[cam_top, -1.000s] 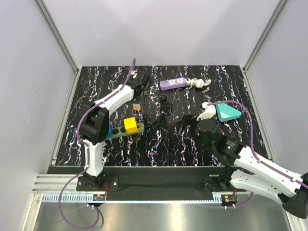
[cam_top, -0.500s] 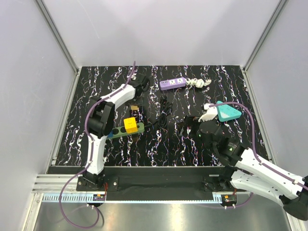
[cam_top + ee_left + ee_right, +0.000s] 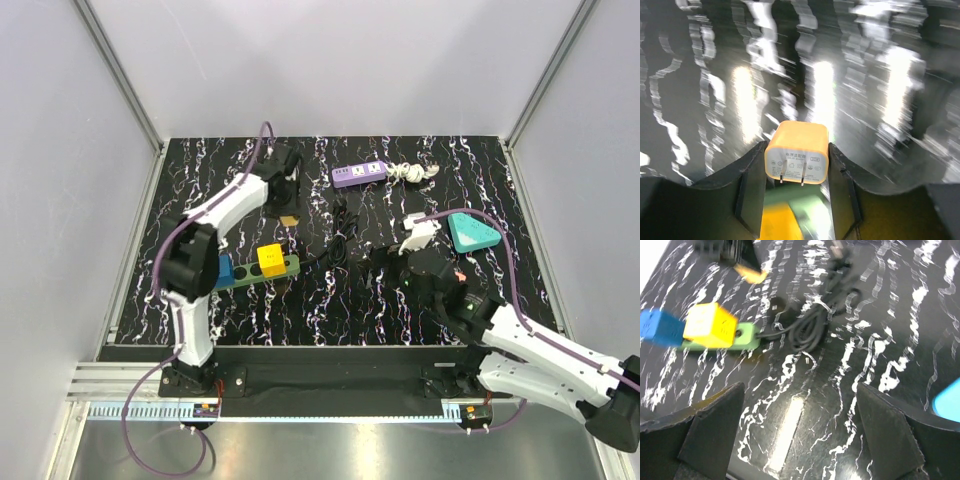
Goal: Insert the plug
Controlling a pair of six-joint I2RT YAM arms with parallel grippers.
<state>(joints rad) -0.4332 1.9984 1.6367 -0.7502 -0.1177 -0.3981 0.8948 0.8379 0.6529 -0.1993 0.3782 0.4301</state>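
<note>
Right now the left tool [image 3: 797,148] pinches the orange plug [image 3: 796,162] by its sides, prongs facing the wrist camera. Plug is over the far-left surface [image 3: 480,180], near the green strip [image 3: 290,265] but apart from it. Right tool [image 3: 799,390] is spread wide, near the black cable coil [image 3: 812,327].

Small orange plug [image 3: 796,160], a rounded cube with two flat prongs on a white printed face, prongs toward the wrist camera; pinched at both sides by the left gripper [image 3: 796,149]. Nearer the arms, a green power strip [image 3: 288,265] lying flat on the table [image 3: 350,310], yellow cube [image 3: 270,258] and blue cube [image 3: 222,272] already seated in it.
</note>
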